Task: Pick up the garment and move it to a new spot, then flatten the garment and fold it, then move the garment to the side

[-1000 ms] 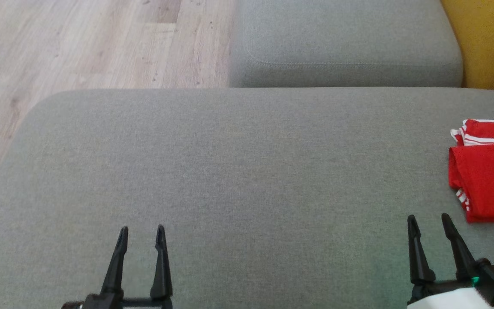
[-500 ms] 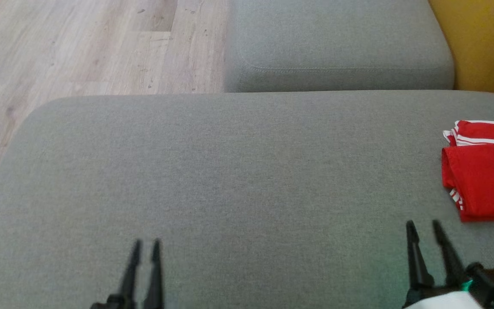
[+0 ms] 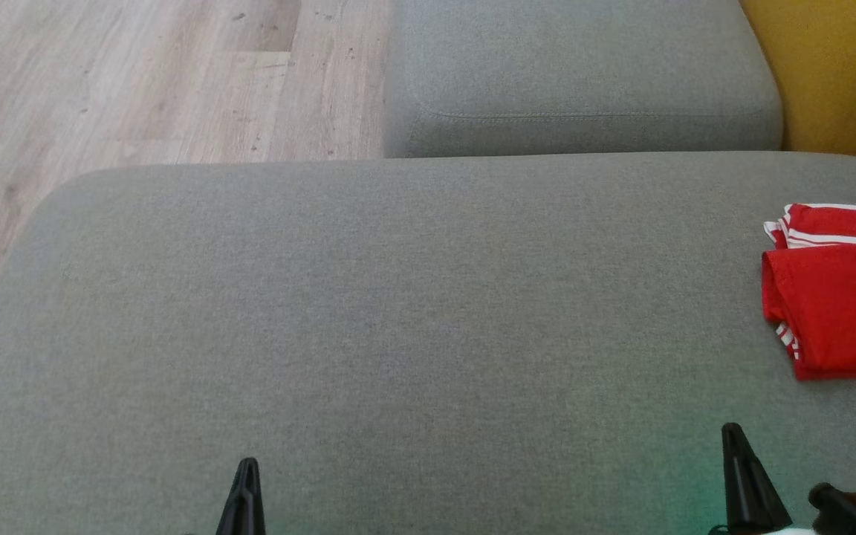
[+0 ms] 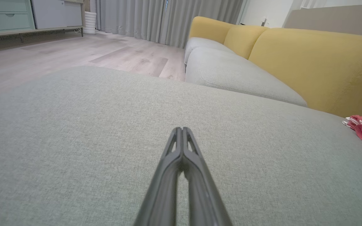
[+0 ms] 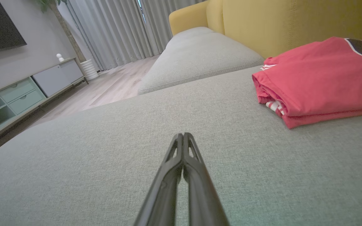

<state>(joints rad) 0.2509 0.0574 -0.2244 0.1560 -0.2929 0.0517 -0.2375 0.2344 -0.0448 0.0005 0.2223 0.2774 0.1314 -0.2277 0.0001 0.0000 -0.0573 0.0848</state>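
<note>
Grey woven fabric covered the wide sofa cushion point(image 3: 398, 297) you worked over, with pale wood floor point(image 3: 138, 82) beyond its far left corner and a yellow backrest point(image 3: 837, 67) past its far right. Your folded red garment point(image 3: 837, 312) lay at the cushion's right edge, partly cut off in the head view, white stripes at its folds. Your left gripper point(image 3: 247, 472) and right gripper point(image 3: 733, 438) were pinched shut, empty.

Left gripper point(image 3: 247, 464) and right gripper point(image 3: 731, 429), both open 1 second earlier, are now closed, jaws pressed together, and sit lower in the head view.
</note>
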